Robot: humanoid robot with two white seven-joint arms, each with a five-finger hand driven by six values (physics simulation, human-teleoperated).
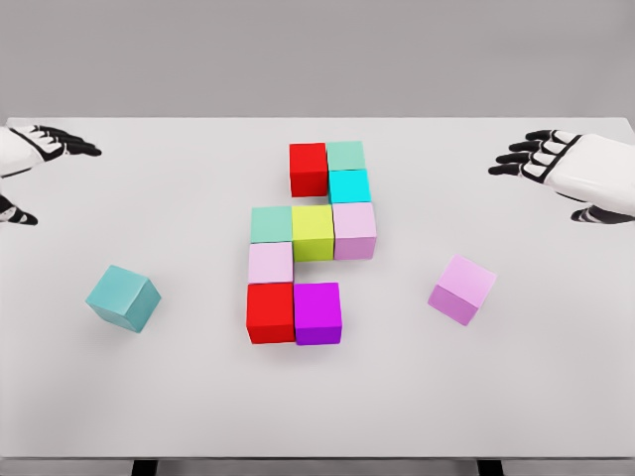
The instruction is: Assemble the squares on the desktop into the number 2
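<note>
The figure of squares [310, 243] stands in the middle of the frame and looks almost finished: nine cubes touch each other and form most of a 2. Its long axis runs from the top of the frame to the bottom. The teal cube [123, 298] at lower left and the lilac cube [462, 290] at right lie apart, both turned askew. I judge at least one must still join, probably at the ends of the rows. The left hand [40, 149] and right hand [571, 169] hover at the upper corners, fingers spread, holding nothing.

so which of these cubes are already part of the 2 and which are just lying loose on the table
In the figure, touching:
- top row: red cube, green cube
- cyan cube
- middle row: teal-green cube, yellow cube, pale pink cube
- pale lilac cube
- bottom row: second red cube, magenta cube

Loose, apart from it:
- teal cube, left
- lilac cube, right
</note>
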